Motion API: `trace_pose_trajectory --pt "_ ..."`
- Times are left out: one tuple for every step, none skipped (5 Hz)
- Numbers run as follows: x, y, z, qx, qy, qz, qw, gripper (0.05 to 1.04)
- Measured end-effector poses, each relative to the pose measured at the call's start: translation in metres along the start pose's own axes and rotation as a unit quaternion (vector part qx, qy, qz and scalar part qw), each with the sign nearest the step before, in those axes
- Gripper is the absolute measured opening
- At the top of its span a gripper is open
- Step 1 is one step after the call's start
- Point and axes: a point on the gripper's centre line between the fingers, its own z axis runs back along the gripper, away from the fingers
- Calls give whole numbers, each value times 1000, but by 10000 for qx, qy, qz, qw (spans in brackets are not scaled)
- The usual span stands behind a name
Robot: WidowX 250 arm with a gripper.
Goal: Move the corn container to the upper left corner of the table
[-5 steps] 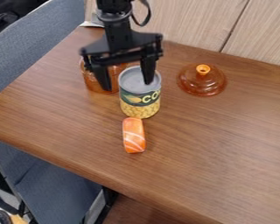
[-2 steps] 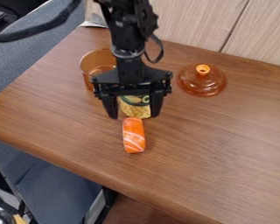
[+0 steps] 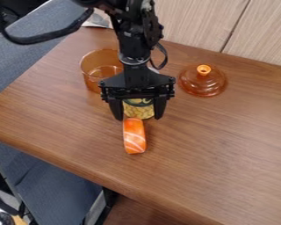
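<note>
Hanging over the brown wooden table [image 3: 225, 154], the black gripper [image 3: 138, 118] has its fingers spread, one at each side of the corn can [image 3: 138, 110]; whether they touch it, I cannot tell. The can stands partly hidden, just behind an orange sushi piece [image 3: 135, 137]. An amber pot [image 3: 93, 74] and lid [image 3: 203, 83] sit farther back, before pale wood panels [image 3: 189, 22].

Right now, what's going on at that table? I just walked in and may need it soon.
A black robot gripper is down at the corn can, just behind the salmon piece; I can't tell whether it has hold. The can isn't at the upper left corner of the table yet, so the job looks unfinished.
</note>
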Motion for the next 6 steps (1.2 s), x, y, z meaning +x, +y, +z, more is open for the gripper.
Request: trace_pose_trajectory --pt "8 -4 2 -35 -68 26 10000 1000" --pt "16 -6 0 -24 -64 66 10000 1000" --pt "27 -7 -1 12 -56 183 9998 1000" --pt "41 -4 -5 62 -70 342 9994 1000" --pt "54 -4 -8 112 -70 450 9989 1000" --pt "71 -2 -10 127 -81 591 9981 1000"
